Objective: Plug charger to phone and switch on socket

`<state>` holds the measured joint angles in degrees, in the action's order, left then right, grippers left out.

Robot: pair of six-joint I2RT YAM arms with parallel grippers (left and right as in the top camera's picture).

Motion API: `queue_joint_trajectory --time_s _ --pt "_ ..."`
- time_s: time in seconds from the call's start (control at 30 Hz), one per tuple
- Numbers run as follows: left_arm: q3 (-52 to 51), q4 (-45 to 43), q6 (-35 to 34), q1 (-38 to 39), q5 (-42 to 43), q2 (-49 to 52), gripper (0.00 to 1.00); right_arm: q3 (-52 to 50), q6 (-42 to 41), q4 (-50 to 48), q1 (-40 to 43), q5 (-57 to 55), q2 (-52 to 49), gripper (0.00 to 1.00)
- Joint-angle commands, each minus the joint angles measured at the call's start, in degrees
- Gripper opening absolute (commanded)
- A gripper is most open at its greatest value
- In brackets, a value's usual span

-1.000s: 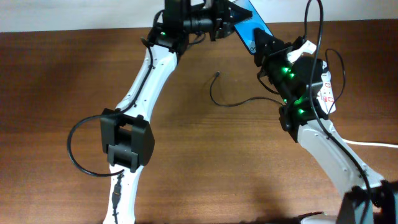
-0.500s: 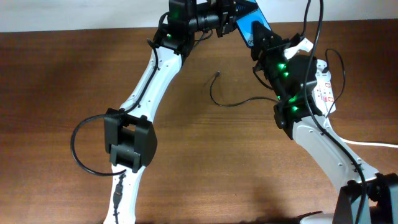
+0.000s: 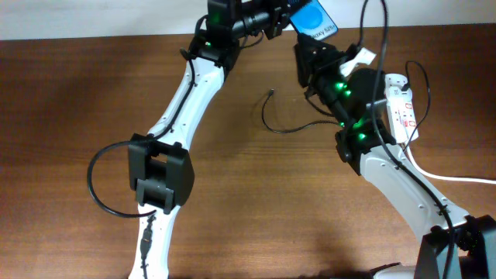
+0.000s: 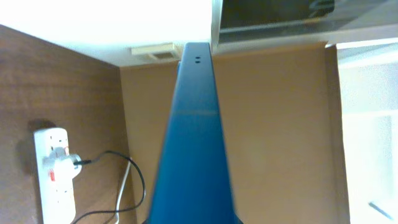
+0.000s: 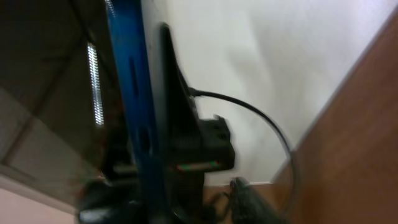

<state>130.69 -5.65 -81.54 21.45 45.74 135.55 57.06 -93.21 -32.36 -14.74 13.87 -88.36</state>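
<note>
The phone [image 3: 315, 19], blue screen up, is held in the air at the table's far edge by my left gripper [image 3: 285, 14], which is shut on it. In the left wrist view the phone [image 4: 196, 143] runs edge-on away from the hidden jaws. My right gripper [image 3: 304, 53] hovers just below the phone and holds nothing I can see. In the right wrist view one dark finger [image 5: 250, 200] shows right of the phone's blue edge [image 5: 132, 112]. The charger [image 3: 280, 125] lies loose on the table, its plug tip [image 3: 271, 93] free. The socket [image 3: 404, 108] lies at the right.
The socket [image 4: 55, 171] carries a plugged-in adapter with a thin black cable. Its thick white cord [image 3: 457, 178] trails off to the right edge. A pale wall [image 3: 93, 17] borders the table's far edge. Both arms crowd the far middle of the table.
The left gripper has carried the phone further up toward the far edge. The right gripper has shifted left and now sits below the phone. The charger has not moved.
</note>
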Motion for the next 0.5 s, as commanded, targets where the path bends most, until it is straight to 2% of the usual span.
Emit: queue_joint_trajectory --time_s 0.0,0.13,0.23,0.27,0.4,0.47 --pt "1.5 -1.2 -0.2 -2.7 -1.6 -0.7 0.0 -1.1 0.2 4.4 0.7 2.4 -1.0 0.5" --pt "1.5 -0.4 3.1 -6.3 3.1 -0.7 0.0 -1.1 7.0 9.6 3.5 4.4 -1.0 0.55" --pt "1.5 9.5 9.8 -9.5 8.3 -0.7 0.0 -1.1 15.4 17.5 5.1 5.8 -1.0 0.55" --pt "1.5 14.1 13.4 -10.1 10.2 -0.7 0.0 -1.1 20.2 19.5 5.5 5.9 -1.0 0.56" --pt "1.5 36.1 37.0 -12.2 23.8 -0.7 0.0 -1.1 37.9 28.9 9.0 10.7 -1.0 0.57" --pt "1.5 39.2 42.9 -13.1 30.2 -0.7 0.0 -1.1 41.0 30.3 10.1 13.6 -1.1 0.46"
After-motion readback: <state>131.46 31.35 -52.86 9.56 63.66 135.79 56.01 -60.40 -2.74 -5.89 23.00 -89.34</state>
